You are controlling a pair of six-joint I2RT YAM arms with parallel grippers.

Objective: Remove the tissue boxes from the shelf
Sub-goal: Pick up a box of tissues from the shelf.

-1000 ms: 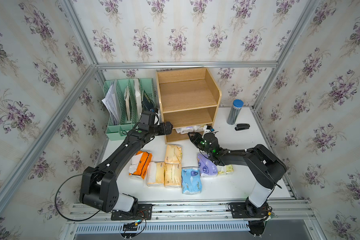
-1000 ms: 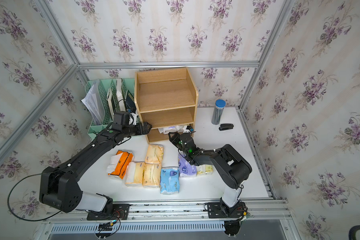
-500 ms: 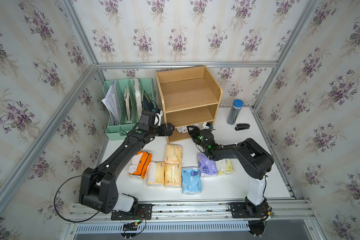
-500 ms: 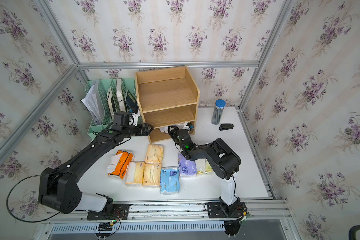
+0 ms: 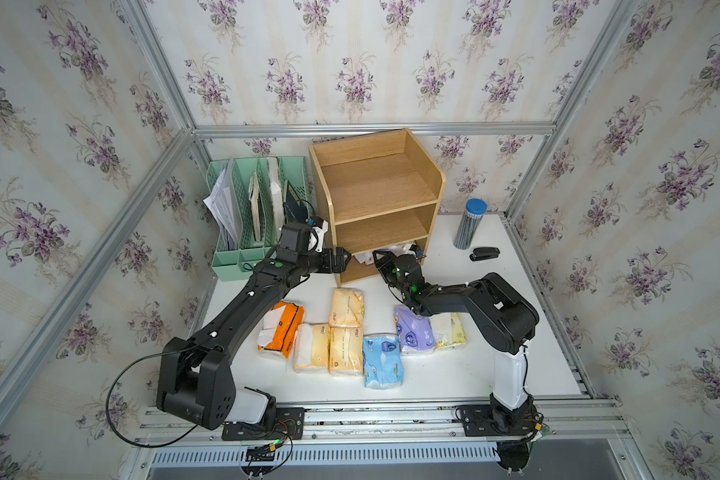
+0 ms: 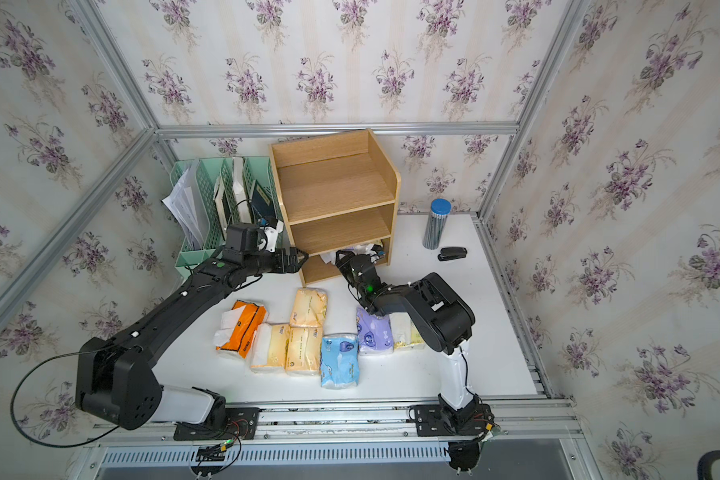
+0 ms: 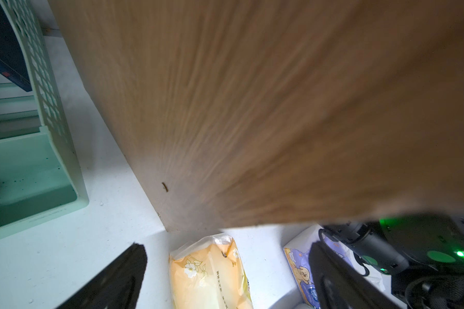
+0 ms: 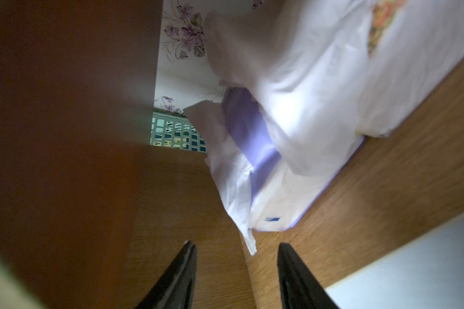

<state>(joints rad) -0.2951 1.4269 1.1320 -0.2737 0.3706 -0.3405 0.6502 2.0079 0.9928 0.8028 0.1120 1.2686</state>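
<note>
The wooden shelf (image 5: 375, 187) stands at the back of the table. In its bottom tier lie a purple tissue box (image 8: 252, 128) and a white one (image 8: 332, 80) on top of it. My right gripper (image 8: 236, 244) is open at the mouth of that tier, just short of the purple pack's loose wrapper, holding nothing. My left gripper (image 5: 344, 259) is wide open and empty against the shelf's left front corner. In front of the shelf lie several packs: orange (image 5: 285, 328), cream-yellow (image 5: 347, 306), light blue (image 5: 381, 359), purple (image 5: 412, 330) and white-yellow (image 5: 449, 330).
A mint green file organizer (image 5: 250, 208) stands close to the shelf's left side. A blue-capped striped cylinder (image 5: 470, 224) and a black stapler (image 5: 484, 252) sit to the shelf's right. Papered walls close in the back and sides.
My right gripper has moved a little at the mouth of the shelf's bottom tier and opened a little wider. The left arm has stayed at the shelf's corner.
</note>
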